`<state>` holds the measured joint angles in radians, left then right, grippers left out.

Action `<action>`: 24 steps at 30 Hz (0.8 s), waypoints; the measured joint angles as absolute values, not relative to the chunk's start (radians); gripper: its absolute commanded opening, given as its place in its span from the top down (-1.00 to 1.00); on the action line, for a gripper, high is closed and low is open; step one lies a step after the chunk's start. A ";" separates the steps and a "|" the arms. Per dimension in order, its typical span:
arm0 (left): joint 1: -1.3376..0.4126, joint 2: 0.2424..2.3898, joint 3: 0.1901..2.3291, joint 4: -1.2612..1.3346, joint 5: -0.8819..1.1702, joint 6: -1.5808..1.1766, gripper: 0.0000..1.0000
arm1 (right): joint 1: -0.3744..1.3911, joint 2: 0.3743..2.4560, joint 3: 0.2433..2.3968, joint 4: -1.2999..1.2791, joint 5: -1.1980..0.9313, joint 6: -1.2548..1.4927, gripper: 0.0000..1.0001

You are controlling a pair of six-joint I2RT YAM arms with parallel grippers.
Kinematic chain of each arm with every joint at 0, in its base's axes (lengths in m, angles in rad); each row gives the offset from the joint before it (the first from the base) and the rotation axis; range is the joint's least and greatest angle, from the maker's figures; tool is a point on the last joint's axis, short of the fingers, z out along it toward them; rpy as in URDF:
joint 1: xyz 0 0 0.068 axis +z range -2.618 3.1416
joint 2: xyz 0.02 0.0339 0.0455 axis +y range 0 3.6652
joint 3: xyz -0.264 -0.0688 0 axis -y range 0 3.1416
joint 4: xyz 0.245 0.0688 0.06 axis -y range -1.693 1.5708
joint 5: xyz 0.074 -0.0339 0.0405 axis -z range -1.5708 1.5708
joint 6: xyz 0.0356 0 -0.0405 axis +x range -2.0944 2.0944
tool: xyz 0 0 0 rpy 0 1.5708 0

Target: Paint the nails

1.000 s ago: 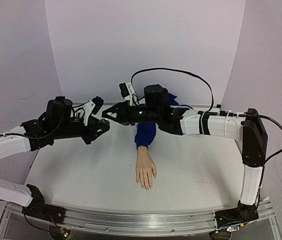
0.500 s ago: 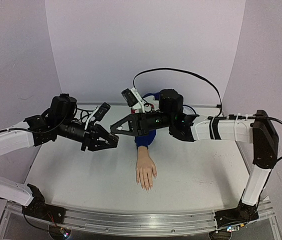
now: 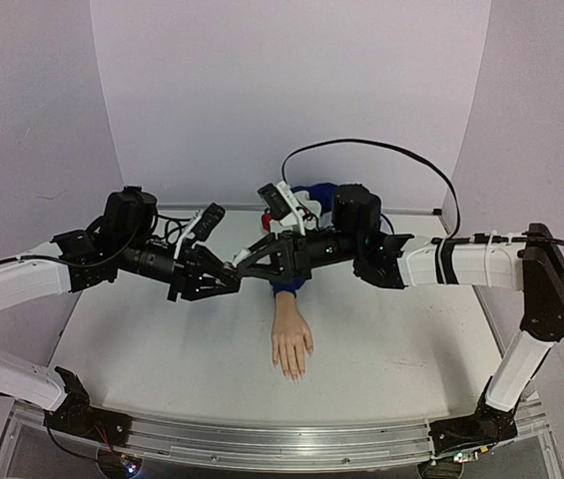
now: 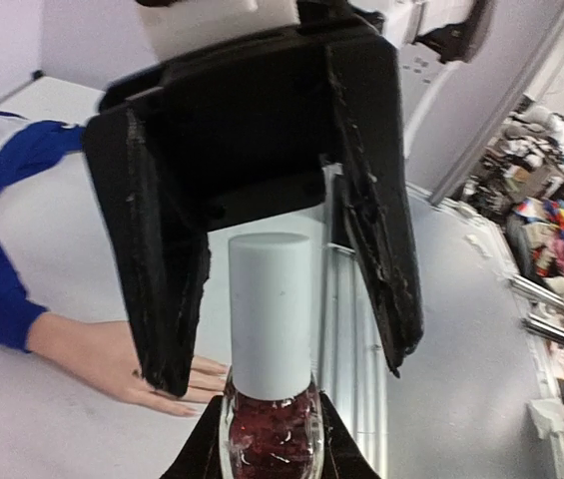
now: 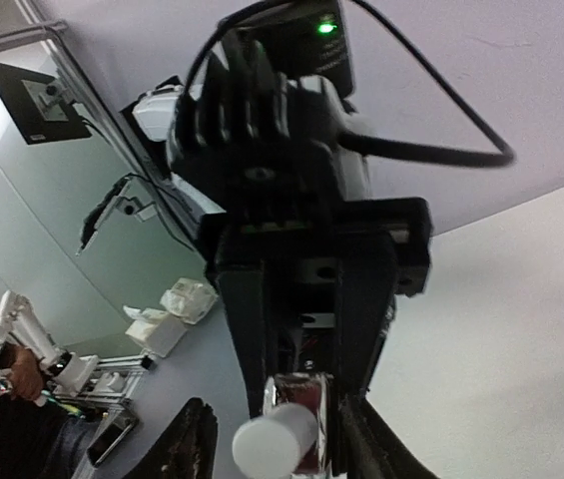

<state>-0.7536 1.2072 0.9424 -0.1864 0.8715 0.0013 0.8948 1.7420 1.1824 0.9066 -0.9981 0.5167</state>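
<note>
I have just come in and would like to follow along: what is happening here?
The left gripper holds a small bottle of dark red polish above the table. The right gripper is open, with one finger on each side of the bottle's white cap, not clamped on it. The cap is on the bottle. The mannequin hand lies flat on the table below. Its nails are too small here to tell whether any is painted.

White table (image 3: 162, 339), pale backdrop (image 3: 291, 90) — dark-red polish bottle (image 4: 272, 439), white cap (image 4: 271, 309)
</note>
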 measured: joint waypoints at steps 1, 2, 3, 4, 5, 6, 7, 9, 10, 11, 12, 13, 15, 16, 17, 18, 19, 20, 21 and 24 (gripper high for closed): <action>-0.754 1.191 0.933 -0.182 0.827 0.009 1.00 | 0.892 1.740 1.182 0.877 -0.971 0.513 -0.40; -0.754 1.171 0.923 -0.180 0.768 0.023 1.00 | 0.889 1.737 1.181 0.847 -0.936 0.505 -0.55; -0.754 1.155 0.913 -0.173 0.713 0.031 1.00 | 0.885 1.732 1.180 0.817 -0.898 0.500 -0.66; -0.754 1.143 0.906 -0.171 0.662 0.040 1.00 | 0.883 1.726 1.178 0.794 -0.865 0.500 -0.75; -0.754 1.134 0.898 -0.167 0.615 0.051 1.00 | 0.881 1.716 1.175 0.765 -0.823 0.493 -0.79; -0.754 1.127 0.891 -0.164 0.567 0.057 1.00 | 0.879 1.704 1.172 0.738 -0.779 0.489 -0.80; -0.754 1.123 0.885 -0.164 0.529 0.063 1.00 | 0.876 1.691 1.171 0.714 -0.736 0.486 -0.80; -0.754 1.118 0.874 -0.163 0.452 0.075 1.00 | 0.875 1.671 1.171 0.690 -0.665 0.488 -0.80; -0.754 1.117 0.870 -0.164 0.410 0.080 1.00 | 0.875 1.663 1.173 0.678 -0.628 0.495 -0.80; -0.754 1.116 0.868 -0.166 0.374 0.082 1.00 | 0.875 1.659 1.179 0.668 -0.588 0.502 -0.80; -0.755 1.116 0.867 -0.165 0.336 0.085 1.00 | 0.877 1.659 1.191 0.655 -0.545 0.508 -0.80; -0.755 1.116 0.867 -0.165 0.314 0.089 1.00 | 0.882 1.659 1.203 0.643 -0.504 0.514 -0.80; -0.754 1.115 0.867 -0.164 0.276 0.101 1.00 | 0.894 1.660 1.228 0.620 -0.444 0.522 -0.78; -0.755 1.115 0.867 -0.165 0.262 0.105 1.00 | 0.904 1.665 1.250 0.611 -0.418 0.529 -0.77; -0.755 1.115 0.867 -0.165 0.253 0.107 1.00 | 0.915 1.675 1.279 0.604 -0.396 0.536 -0.75; -0.756 1.115 0.867 -0.164 0.245 0.108 1.00 | 0.925 1.687 1.306 0.603 -0.378 0.542 -0.71; -0.757 1.115 0.867 -0.164 0.237 0.109 1.00 | 0.933 1.702 1.333 0.603 -0.364 0.549 -0.63; -0.758 1.114 0.867 -0.165 0.231 0.109 1.00 | 0.940 1.717 1.358 0.603 -0.353 0.556 -0.56; -0.759 1.113 0.867 -0.164 0.228 0.109 1.00 | 0.944 1.736 1.385 0.603 -0.344 0.569 -0.52; -0.759 1.108 0.867 -0.164 0.222 0.109 1.00 | 0.961 1.779 1.424 0.596 -0.329 0.584 -0.42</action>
